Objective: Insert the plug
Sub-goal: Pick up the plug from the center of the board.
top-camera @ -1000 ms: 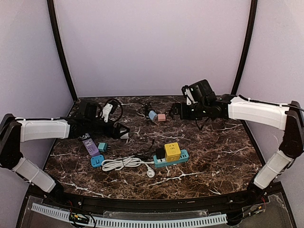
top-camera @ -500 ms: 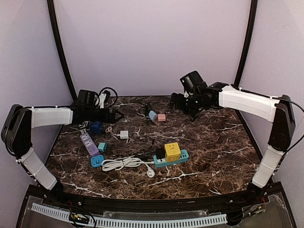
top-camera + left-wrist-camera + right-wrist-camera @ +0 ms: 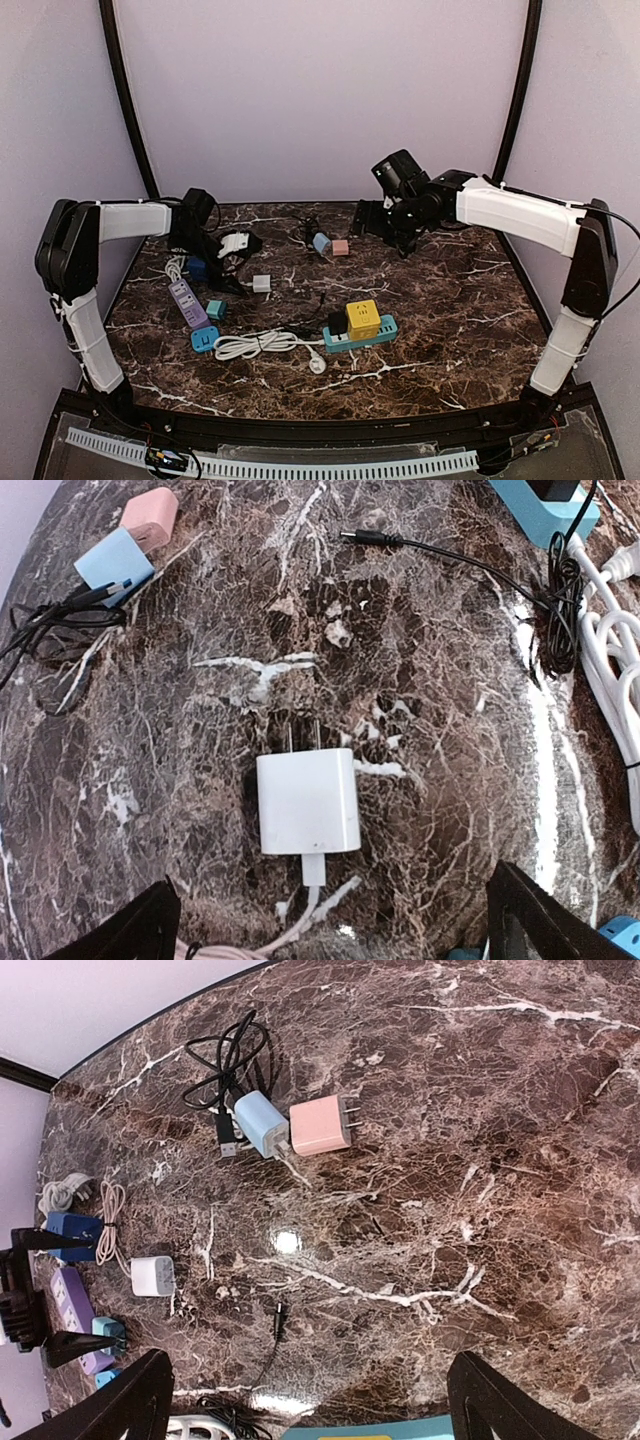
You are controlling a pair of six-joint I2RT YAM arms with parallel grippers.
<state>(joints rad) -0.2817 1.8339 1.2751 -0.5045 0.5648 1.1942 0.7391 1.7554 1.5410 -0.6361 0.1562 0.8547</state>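
Note:
A white charger plug (image 3: 307, 802) lies flat on the marble, prongs pointing away, its pale cable trailing toward me; it also shows in the top view (image 3: 261, 283) and the right wrist view (image 3: 152, 1276). My left gripper (image 3: 335, 935) is open and empty, hovering just behind the plug with one finger on each side, apart from it (image 3: 230, 270). A teal power strip (image 3: 385, 330) carries a yellow cube adapter (image 3: 362, 318) and a black plug. My right gripper (image 3: 320, 1410) is open and empty, raised at the far centre (image 3: 383, 226).
A light blue plug (image 3: 321, 242) and a pink plug (image 3: 340, 247) lie at the far centre beside a black cable. A purple strip (image 3: 188, 303), small teal and blue adapters and a coiled white cable (image 3: 255, 345) lie on the left. A thin black lead (image 3: 440, 555) crosses mid-table.
My left gripper drew back to the far left, then tilted down over the white plug. My right gripper pulled back and left toward the far wall and rose.

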